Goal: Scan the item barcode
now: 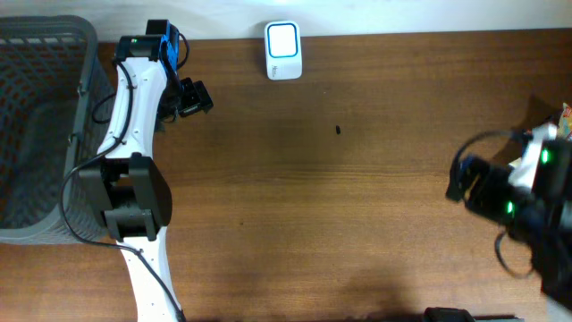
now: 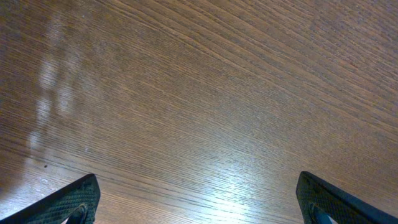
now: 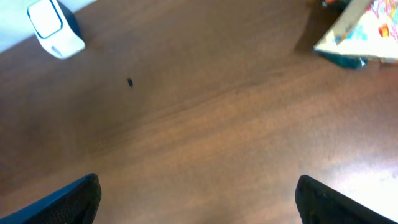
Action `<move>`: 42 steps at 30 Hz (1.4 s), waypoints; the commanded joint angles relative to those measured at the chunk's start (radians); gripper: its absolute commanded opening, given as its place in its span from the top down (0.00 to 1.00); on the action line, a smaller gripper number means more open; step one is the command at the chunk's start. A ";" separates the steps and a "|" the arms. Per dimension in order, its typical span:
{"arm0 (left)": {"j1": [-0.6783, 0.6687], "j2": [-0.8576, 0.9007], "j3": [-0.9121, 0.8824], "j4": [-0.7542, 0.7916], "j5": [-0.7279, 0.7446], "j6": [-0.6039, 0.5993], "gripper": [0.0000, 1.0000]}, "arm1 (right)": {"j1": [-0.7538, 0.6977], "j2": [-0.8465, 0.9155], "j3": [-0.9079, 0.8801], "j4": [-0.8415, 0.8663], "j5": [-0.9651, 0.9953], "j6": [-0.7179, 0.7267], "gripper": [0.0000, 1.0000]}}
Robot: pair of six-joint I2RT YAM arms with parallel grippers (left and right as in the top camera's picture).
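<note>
My left gripper stands released, its two dark fingertips spread wide at the lower corners of the left wrist view, with only bare wood grain between them. My right gripper is likewise released and holds nothing, the jaws apart over the brown table.

From the right wrist, a printed packet, bright with colour and with a teal underside, lies flat at about 1 o'clock, well apart from my jaws and cut off by the frame's edge. I cannot see a barcode on it. At about 10 o'clock stands the white scanner, its window rimmed in blue, close to the table's far edge. A small dark speck sits on the wood between the scanner and my jaws.

From overhead, the white scanner is at 12 o'clock on the table. My left gripper hangs at roughly 10 o'clock, to the scanner's left and apart from it. Beyond my left arm, at 9 o'clock, is a grey mesh basket. My right gripper is at 3 o'clock, and a sliver of the printed packet shows at the frame's right edge, just behind it.
</note>
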 commanded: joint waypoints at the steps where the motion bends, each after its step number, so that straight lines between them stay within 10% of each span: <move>1: 0.005 -0.009 0.006 -0.001 -0.010 -0.012 0.01 | 0.010 -0.088 -0.101 0.006 -0.009 0.013 0.01; 42: 0.005 -0.009 0.006 -0.001 -0.010 -0.012 0.01 | 0.010 -0.051 -0.138 -0.011 -0.023 -0.056 0.01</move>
